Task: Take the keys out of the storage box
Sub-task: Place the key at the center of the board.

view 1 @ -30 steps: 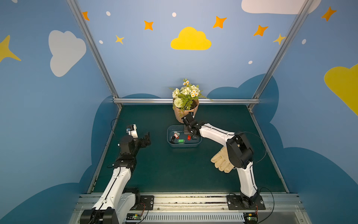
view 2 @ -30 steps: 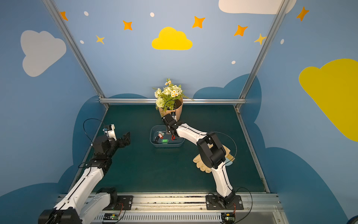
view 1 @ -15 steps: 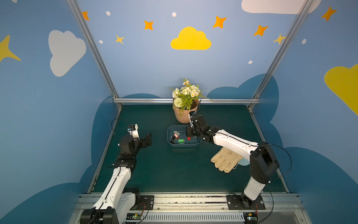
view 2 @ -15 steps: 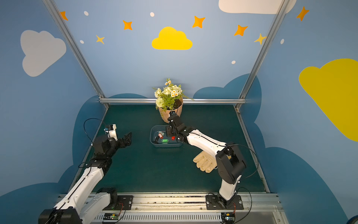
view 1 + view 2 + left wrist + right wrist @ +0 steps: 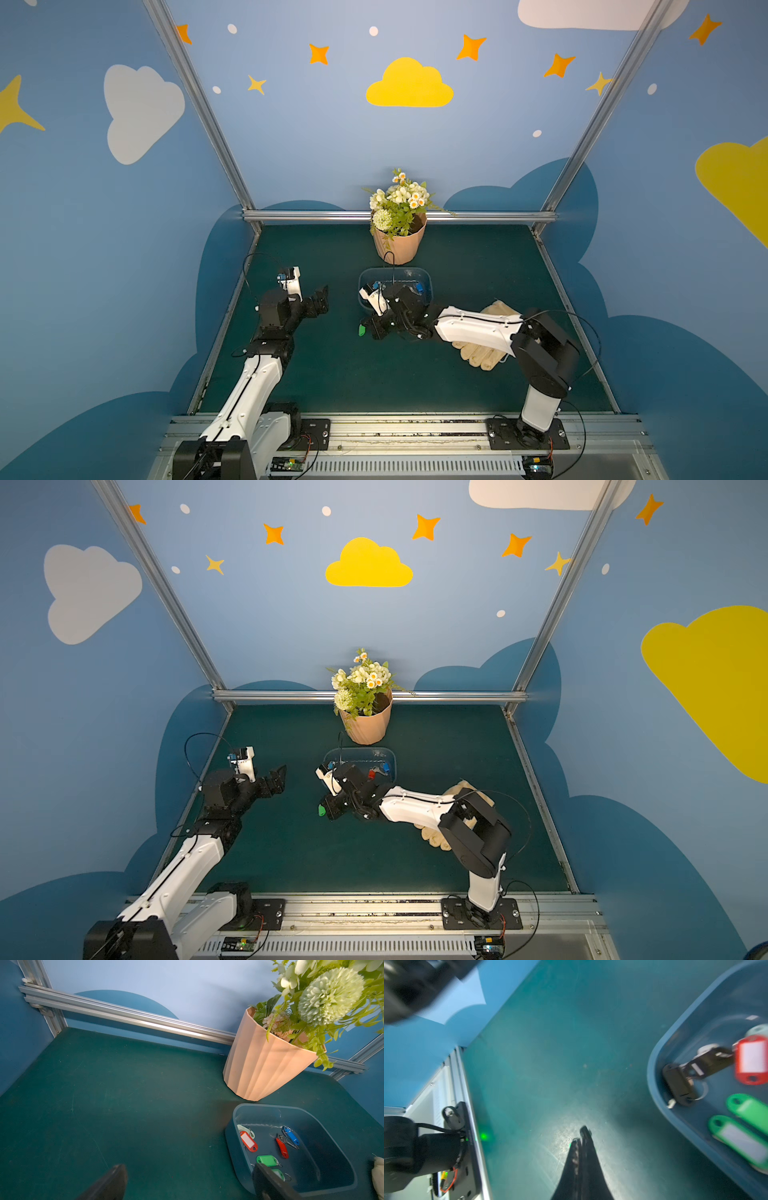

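Note:
The storage box (image 5: pixel 395 273) (image 5: pixel 360 752) is a shallow blue-grey tub in front of the flower pot. Several keys lie in it: in the left wrist view red (image 5: pixel 248 1141), blue (image 5: pixel 291 1135) and green (image 5: pixel 267 1160) tags, in the right wrist view also a black tag (image 5: pixel 679 1082). My right gripper (image 5: pixel 368 330) (image 5: pixel 328 809) (image 5: pixel 580 1136) is shut on a green-tagged key (image 5: pixel 361 330) (image 5: pixel 321 810), low over the mat just outside the box's near left corner. My left gripper (image 5: pixel 320 301) (image 5: pixel 276 779) (image 5: pixel 189 1178) stands open and empty, left of the box.
A peach ribbed flower pot (image 5: pixel 399 245) (image 5: pixel 266 1064) with flowers stands right behind the box. Tan gloves (image 5: pixel 478 357) (image 5: pixel 434 839) lie on the mat at the right, partly under my right arm. A metal rail (image 5: pixel 128 1015) runs along the back edge.
My right arm has drawn back from over the box toward the front left, carrying the green-tagged key out over the rim. The left arm has stayed put.

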